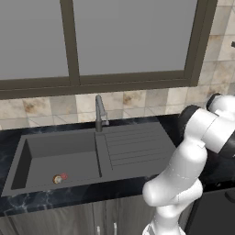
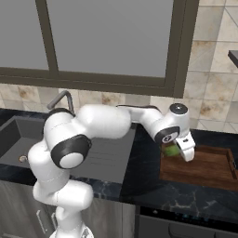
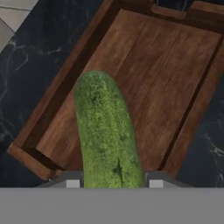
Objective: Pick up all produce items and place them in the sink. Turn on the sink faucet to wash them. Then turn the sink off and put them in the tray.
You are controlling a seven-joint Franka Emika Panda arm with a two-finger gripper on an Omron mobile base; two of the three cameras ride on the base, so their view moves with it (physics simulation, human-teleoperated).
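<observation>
From the hand view I see the cucumber [image 3: 108, 135], a pebbled, matte green oblong with a rounded tip, pinched between the end effector [image 3: 111, 183] fingers, whose jaws stand part-way closed against its sides; it runs from the 6 o'clock edge of that view up toward the centre. Under it lies the wooden tray [image 3: 170, 61], brown plank slats with visible grain and a raised square rim, and the cucumber's tip hangs over the tray's floor near the rim at 9 o'clock. I cannot tell whether the vegetable touches the wood. In the right base view the end effector [image 2: 186, 153] sits at the tray's [image 2: 204, 167] 9 o'clock end with a patch of green cucumber [image 2: 171, 150] showing just beside it, the white arm stretched across from the lower left. The tray rests on the counter [image 2: 139, 181], a glossy black stone with pale veining. In the left base view the sink [image 1: 59, 151] is a dark grey matte rectangular basin with a ridged drainboard [image 1: 133, 144] at its 3 o'clock side; a small round tan item [image 1: 57, 179] lies on the basin floor toward 6 o'clock, touching or just beside a small red drain mark [image 1: 64, 176]. The faucet [image 1: 99, 114], slim grey metal with a curved spout, stands at the basin's 12 o'clock edge.
</observation>
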